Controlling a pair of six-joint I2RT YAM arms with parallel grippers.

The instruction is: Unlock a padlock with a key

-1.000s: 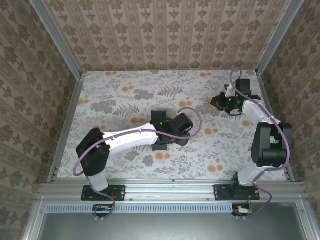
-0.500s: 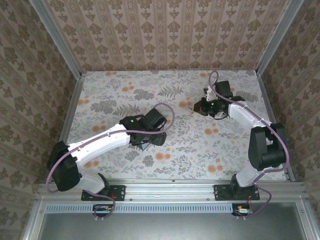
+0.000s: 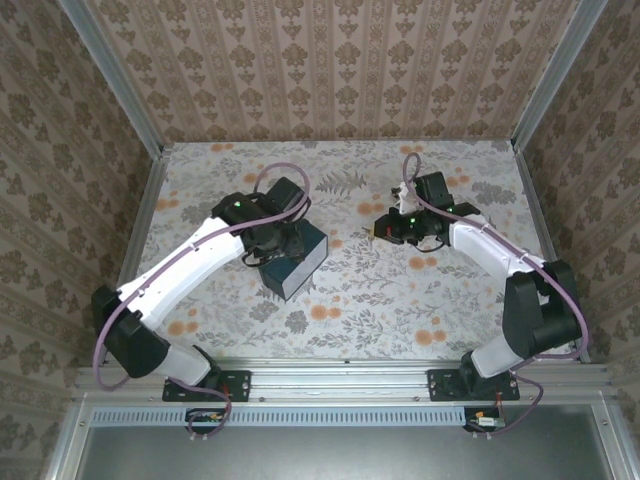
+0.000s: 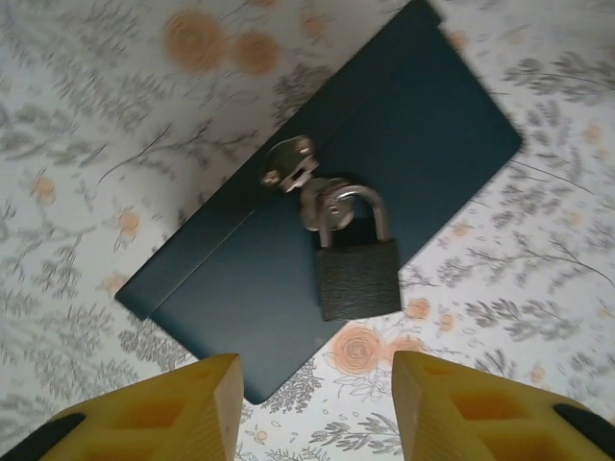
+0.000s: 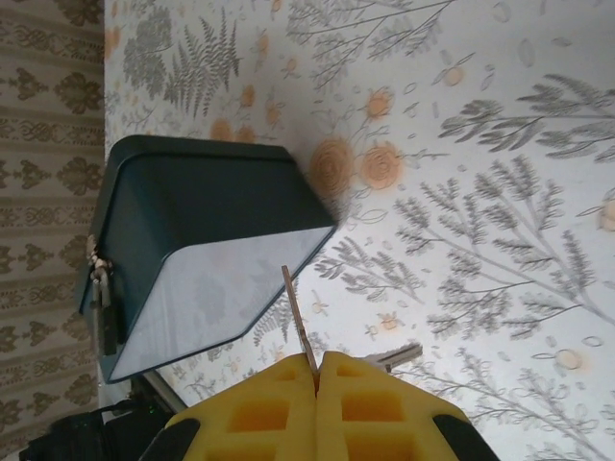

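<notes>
A dark blue box (image 4: 288, 240) lies on the flowered table, its hasp (image 4: 288, 165) closed by a dark padlock (image 4: 357, 274) with a silver shackle. My left gripper (image 4: 317, 408) hovers above the box's near edge, open, with nothing between its yellow fingers (image 4: 173, 413). In the top view the left gripper (image 3: 278, 238) is over the box (image 3: 303, 262). My right gripper (image 5: 317, 370) is shut on the key (image 5: 299, 322), whose thin blade sticks out towards the box (image 5: 202, 240). A second key (image 5: 396, 357) hangs beside the fingers. The right gripper (image 3: 388, 228) is a little way right of the box.
Patterned walls close in the table on three sides, with metal rails (image 3: 135, 250) along the left and right edges. The flowered tabletop (image 3: 380, 300) lies bare between the box and the arm bases.
The left arm has swung left and away from the bases, and the box now shows under its gripper. The right arm has moved left towards the box with the key in its grip.
</notes>
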